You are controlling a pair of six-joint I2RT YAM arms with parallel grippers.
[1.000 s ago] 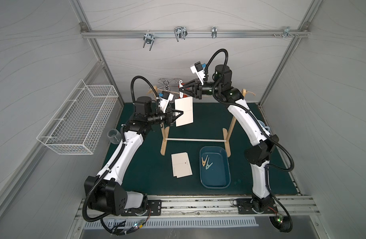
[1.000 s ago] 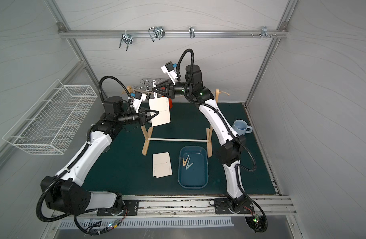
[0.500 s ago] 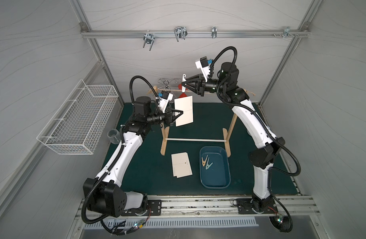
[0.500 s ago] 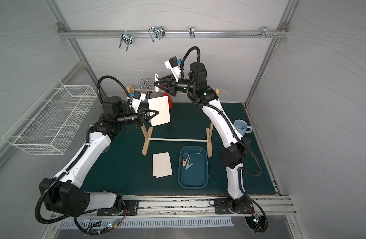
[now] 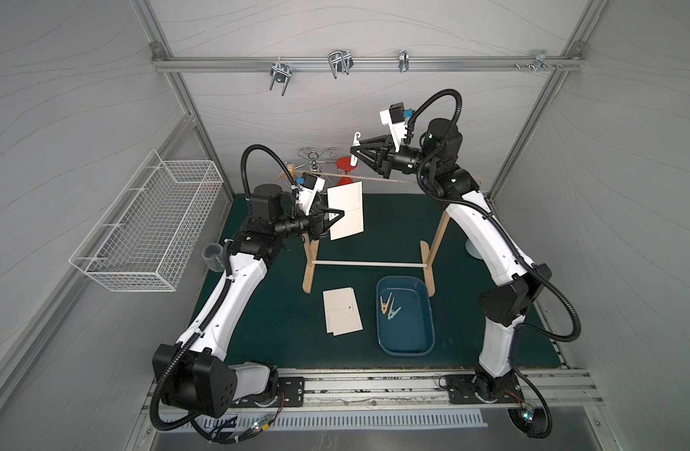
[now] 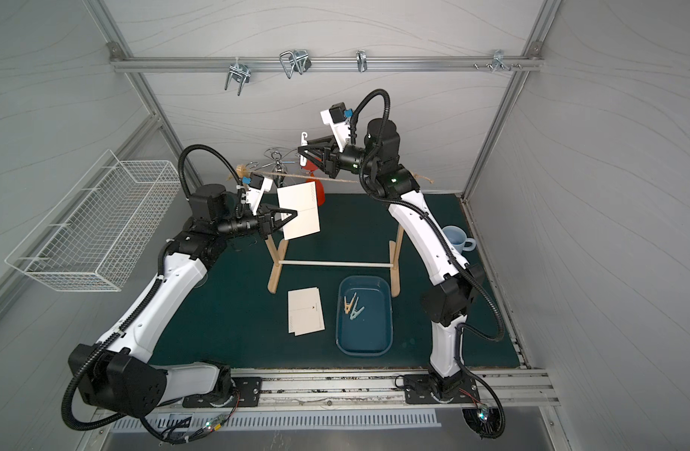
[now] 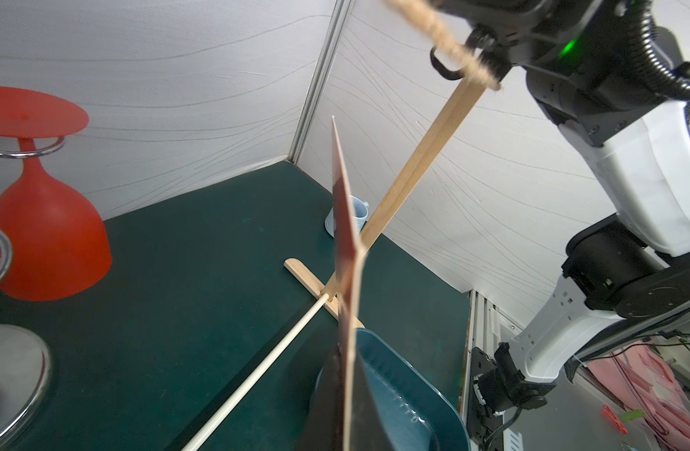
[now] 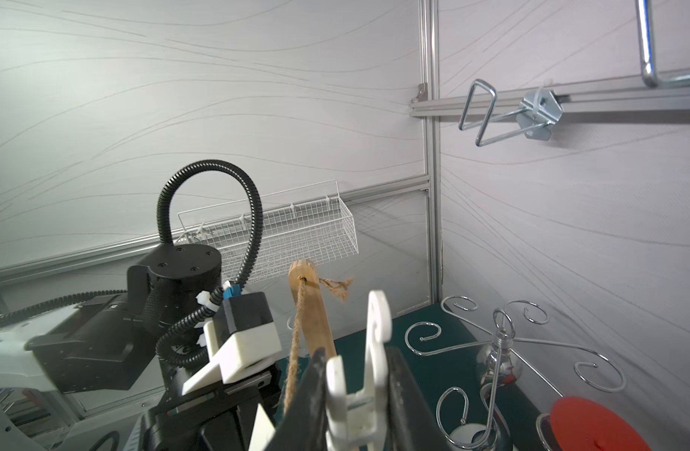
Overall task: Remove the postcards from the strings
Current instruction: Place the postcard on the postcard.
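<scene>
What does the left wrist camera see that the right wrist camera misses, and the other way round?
Only left wrist: the postcard edge-on in the left pincer, the blue tray. Only right wrist: a white clothespeg clamped in the right pincer, the wire basket. Both: the jute twine, the red goblet.

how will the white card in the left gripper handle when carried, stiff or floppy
Probably fairly stiff: the postcard, pinched at one edge by the left gripper, looks nearly flat. Likely light and thin: edge-on in the left wrist view it is a sliver. A slight kink there suggests it bends if pushed.
</scene>
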